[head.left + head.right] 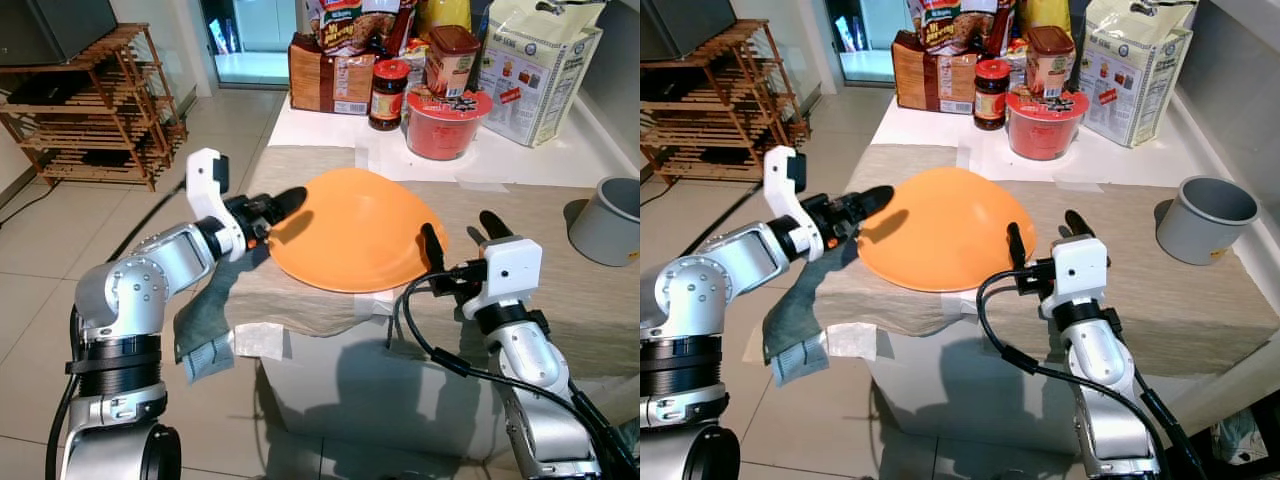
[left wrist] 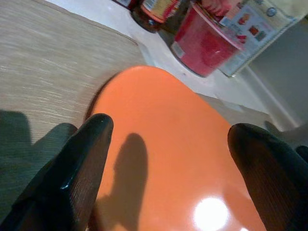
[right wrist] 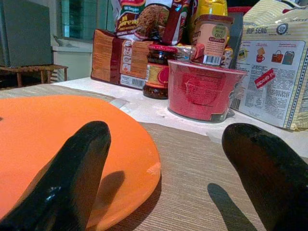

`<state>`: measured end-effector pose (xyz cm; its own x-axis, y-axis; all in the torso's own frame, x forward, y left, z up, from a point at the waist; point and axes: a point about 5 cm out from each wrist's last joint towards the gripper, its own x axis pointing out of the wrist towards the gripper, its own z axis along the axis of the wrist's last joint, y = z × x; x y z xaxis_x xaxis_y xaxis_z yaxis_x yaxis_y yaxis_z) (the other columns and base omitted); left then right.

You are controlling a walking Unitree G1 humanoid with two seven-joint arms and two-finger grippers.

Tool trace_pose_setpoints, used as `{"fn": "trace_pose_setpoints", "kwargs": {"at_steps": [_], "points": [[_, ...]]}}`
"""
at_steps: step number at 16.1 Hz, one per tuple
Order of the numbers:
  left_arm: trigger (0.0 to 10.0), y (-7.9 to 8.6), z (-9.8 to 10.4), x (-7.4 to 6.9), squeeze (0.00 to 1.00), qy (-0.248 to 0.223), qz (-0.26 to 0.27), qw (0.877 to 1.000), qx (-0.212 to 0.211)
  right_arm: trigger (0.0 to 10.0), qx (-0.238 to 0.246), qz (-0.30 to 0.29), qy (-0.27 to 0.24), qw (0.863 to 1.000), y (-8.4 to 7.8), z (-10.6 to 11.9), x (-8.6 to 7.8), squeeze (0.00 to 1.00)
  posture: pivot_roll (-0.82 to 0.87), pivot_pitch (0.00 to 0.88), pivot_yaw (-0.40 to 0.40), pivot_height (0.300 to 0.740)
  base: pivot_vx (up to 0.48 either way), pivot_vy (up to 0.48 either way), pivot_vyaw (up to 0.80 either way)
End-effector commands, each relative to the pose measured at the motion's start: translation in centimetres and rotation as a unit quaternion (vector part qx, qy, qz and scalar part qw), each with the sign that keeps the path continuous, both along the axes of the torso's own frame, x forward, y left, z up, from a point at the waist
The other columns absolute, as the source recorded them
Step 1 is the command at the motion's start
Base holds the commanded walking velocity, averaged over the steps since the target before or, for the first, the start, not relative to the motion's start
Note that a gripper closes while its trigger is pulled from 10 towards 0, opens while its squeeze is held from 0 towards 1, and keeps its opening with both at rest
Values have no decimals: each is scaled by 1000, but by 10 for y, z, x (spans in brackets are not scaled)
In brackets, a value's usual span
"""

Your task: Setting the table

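Now, at the far left a wooden shelf rack stands on the tiled floor. Near it, the left gripper reaches in from the left side and its fingers are spread wide open, one on each side of the rim of the orange plate; they hold nothing, and I cannot tell if they touch the plate. A dark shadow lies on the table runner just under this arm. The orange plate lies on the beige table runner, close to the front edge of the counter, and it looks a little tilted, with the far side higher. At the right side of the plate is the right gripper, with fingers also wide open and empty; one finger is beside the plate rim, the other stands over the runner. Behind the plate, on the white part of the counter, are a dark jar, a red instant noodle cup and a large white bag. At the far right a grey cup rests on the runner.
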<state>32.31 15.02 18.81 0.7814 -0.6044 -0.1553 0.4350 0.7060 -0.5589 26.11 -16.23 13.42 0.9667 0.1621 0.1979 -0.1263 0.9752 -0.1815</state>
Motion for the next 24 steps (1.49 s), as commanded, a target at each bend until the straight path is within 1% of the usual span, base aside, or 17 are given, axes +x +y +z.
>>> {"fn": "trace_pose_setpoints", "kwargs": {"at_steps": [1, 4, 7, 9, 11, 12, 13, 17, 19, 24], "points": [[10000, 2, 8, -1, 0, -6, -18, 1000, -10, 10000, -4, 4, -1, 1000, 1, 0, -1, 0, -130, 0, 64, 736, 0, 0, 0], [10000, 5, 0, -4, 0, 20, -42, 999, 22, 10000, -3, 5, 0, 1000, 2, 0, -1, 0, -129, 0, 67, 736, 0, 0, 0], [10000, 14, -5, -2, 0, 28, -52, 996, 60, 10000, -3, 5, 1, 1000, 2, 0, -3, 0, -132, 0, 70, 736, 0, 0, 0], [10000, 14, -4, -1, 0, 26, -53, 996, 68, 10000, -3, 4, 1, 1000, 2, 0, -3, 0, -133, 0, 70, 736, 0, 0, 0], [10000, 14, -12, -3, 0, 43, -71, 993, 79, 10000, -4, 2, 2, 1000, 1, 0, -4, 0, -135, 0, 70, 736, 0, 0, 0], [10000, 12, -12, -3, 0, 47, -75, 993, 73, 10000, -4, 2, 1, 1000, 1, 1, -4, 0, -135, 0, 70, 736, 0, 0, 0], [10000, 8, -12, -4, 0, 51, -83, 994, 57, 10000, -4, 2, 1, 1000, 1, 1, -4, 0, -135, 0, 70, 736, 0, 0, 0], [10000, 3, -11, -5, 0, 52, -91, 994, 43, 10000, -5, 3, 2, 1000, 1, 2, -4, 0, -137, 0, 65, 736, 0, 0, 0], [10000, -2, -7, -5, 0, 46, -99, 994, 29, 10000, -6, 4, 2, 1000, 1, 2, -4, 0, -135, 0, 63, 736, 0, 0, 0], [10000, -4, 1, -5, 0, 36, -102, 994, 0, 10000, -7, 5, 4, 1000, 1, 2, -4, 0, -136, 0, 61, 736, 0, 0, 0]]}}
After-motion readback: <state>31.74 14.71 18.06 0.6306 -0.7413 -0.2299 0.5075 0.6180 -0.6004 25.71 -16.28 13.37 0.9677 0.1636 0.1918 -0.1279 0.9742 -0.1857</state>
